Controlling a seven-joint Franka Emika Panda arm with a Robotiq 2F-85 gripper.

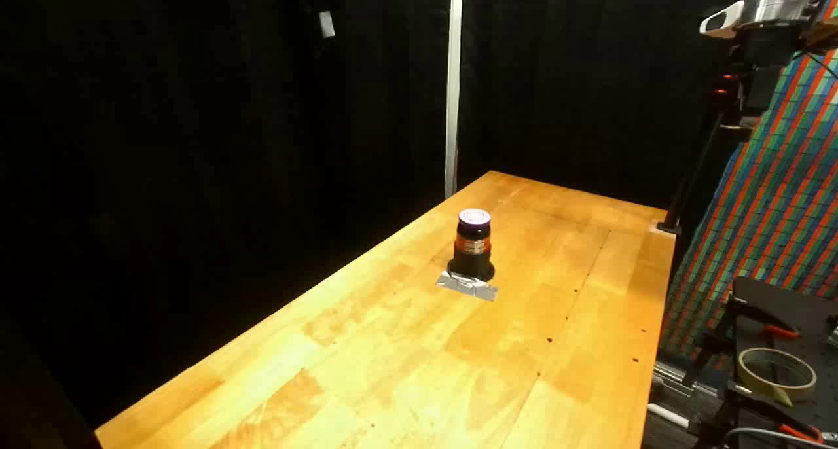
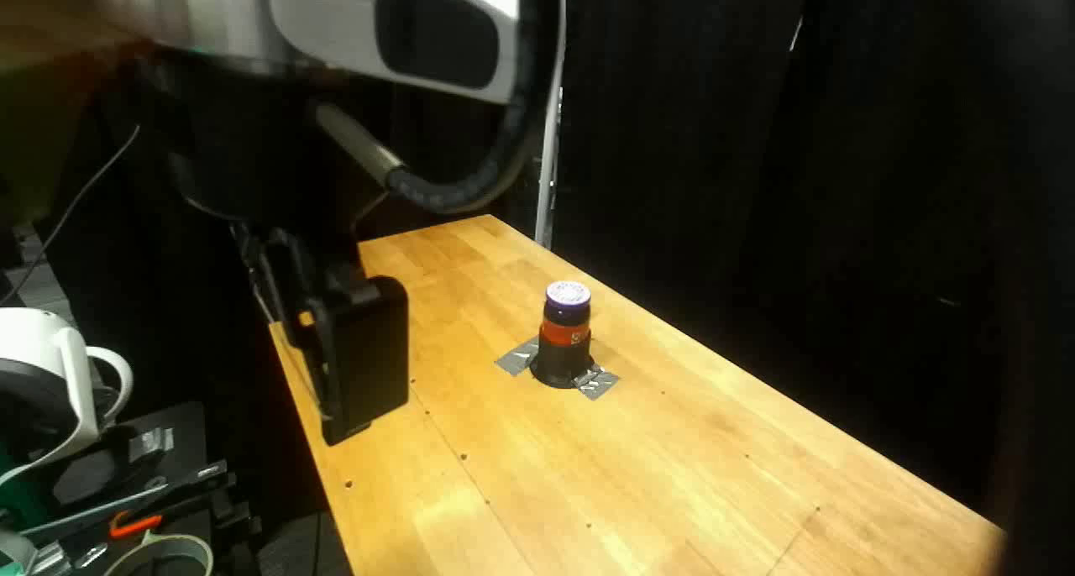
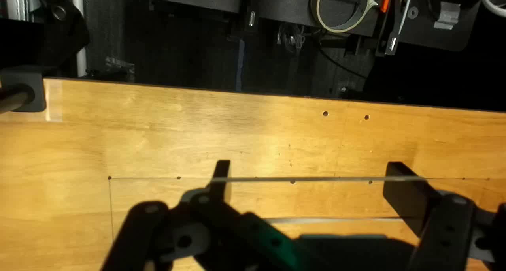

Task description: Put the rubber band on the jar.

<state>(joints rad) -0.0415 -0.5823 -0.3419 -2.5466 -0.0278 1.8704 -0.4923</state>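
Observation:
The jar [image 1: 473,239] stands upright on the wooden table in a black holder, with a purple-white lid and an orange-red label; it also shows in an exterior view [image 2: 566,324]. It is out of view in the wrist view. My gripper [image 3: 310,166] is open, its two fingers wide apart above the table. A thin grey rubber band [image 3: 308,179] is stretched around both fingers, with one strand in front and one behind. In an exterior view the gripper [image 2: 365,366] hangs to the left of the jar, apart from it; one finger is hidden there.
Silver tape [image 1: 468,285] fixes the holder to the wooden table [image 1: 393,364]. A black side table with a tape roll [image 1: 777,376] and orange-handled clamps stands beyond the table edge. A post in a clamp [image 3: 23,89] stands at a table corner. A white kettle-like object [image 2: 50,366] is at the left.

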